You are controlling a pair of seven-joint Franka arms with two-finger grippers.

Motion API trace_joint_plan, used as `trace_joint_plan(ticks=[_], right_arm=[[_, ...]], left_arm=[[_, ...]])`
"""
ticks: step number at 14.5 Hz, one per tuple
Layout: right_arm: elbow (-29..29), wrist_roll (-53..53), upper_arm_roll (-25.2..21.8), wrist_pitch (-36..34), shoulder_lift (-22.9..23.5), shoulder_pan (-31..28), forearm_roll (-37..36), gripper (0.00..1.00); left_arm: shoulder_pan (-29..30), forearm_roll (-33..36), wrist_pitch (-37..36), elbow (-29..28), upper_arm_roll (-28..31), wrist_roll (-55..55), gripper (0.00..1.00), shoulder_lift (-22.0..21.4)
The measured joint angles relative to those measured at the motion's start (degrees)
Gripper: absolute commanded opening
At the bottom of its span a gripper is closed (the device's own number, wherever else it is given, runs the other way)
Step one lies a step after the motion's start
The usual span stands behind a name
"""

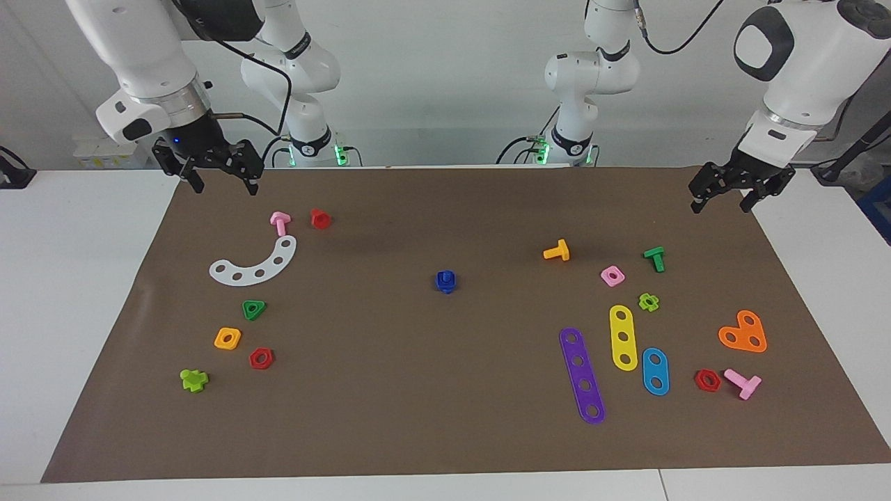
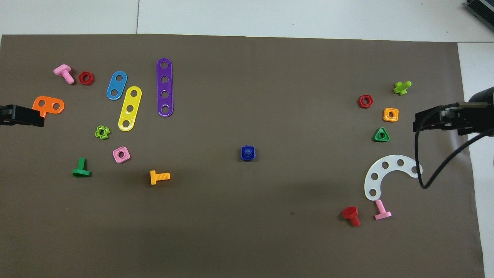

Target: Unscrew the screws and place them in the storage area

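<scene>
A dark-blue screw sits threaded in a blue square nut (image 1: 446, 281) at the middle of the brown mat; only its stub shows on top in the overhead view (image 2: 247, 153). The storage area (image 1: 306, 313) is the stretch of mat toward the right arm's end, with a white arc strip (image 1: 256, 264), a green triangle nut (image 1: 254, 309), an orange square nut (image 1: 227, 339) and a red hexagon nut (image 1: 261, 358). My right gripper (image 1: 224, 182) is open and empty, raised over the mat's edge by that stretch. My left gripper (image 1: 722, 202) is open and empty, raised over the mat's edge at the left arm's end.
A pink bolt (image 1: 280, 222), a red bolt (image 1: 320, 218) and a lime bolt (image 1: 193, 380) lie around the storage area. Toward the left arm's end lie purple (image 1: 582, 376), yellow (image 1: 623, 337) and blue (image 1: 655, 371) strips, an orange plate (image 1: 743, 332) and several bolts and nuts.
</scene>
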Motion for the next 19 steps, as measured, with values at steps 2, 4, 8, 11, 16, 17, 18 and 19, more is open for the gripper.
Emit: trace_joint_plan(ticks=[2, 4, 8, 11, 16, 17, 18, 19], right_arm=[[0.0, 0.0, 0.0, 0.0, 0.0, 0.0, 0.0, 1.00], [0.0, 0.0, 0.0, 0.0, 0.0, 0.0, 0.0, 1.00], [0.0, 0.0, 0.0, 0.0, 0.0, 0.0, 0.0, 1.00], [0.0, 0.0, 0.0, 0.0, 0.0, 0.0, 0.0, 1.00], [0.0, 0.0, 0.0, 0.0, 0.0, 0.0, 0.0, 1.00], [0.0, 0.0, 0.0, 0.0, 0.0, 0.0, 0.0, 1.00], [0.0, 0.0, 0.0, 0.0, 0.0, 0.0, 0.0, 1.00], [0.0, 0.0, 0.0, 0.0, 0.0, 0.0, 0.0, 1.00]], left_arm=[[0.0, 0.0, -0.1, -0.1, 0.0, 0.1, 1.00, 0.0], [0.1, 0.0, -0.1, -0.1, 0.2, 0.1, 1.00, 0.0], [0.2, 0.0, -0.2, -0.2, 0.3, 0.2, 1.00, 0.0], [0.0, 0.0, -0.5, -0.7, -0.1, 0.3, 1.00, -0.2], [-5.5, -2.4, 0.0, -2.0, -1.1, -6.5, 1.00, 0.6], [-7.7, -3.9, 1.2, -2.2, -1.2, -9.3, 0.98, 1.5], [-9.9, -5.0, 3.3, -2.4, -1.3, -12.5, 0.98, 2.8], [-12.4, -5.6, 5.7, -2.5, -1.3, -16.1, 0.98, 4.5]])
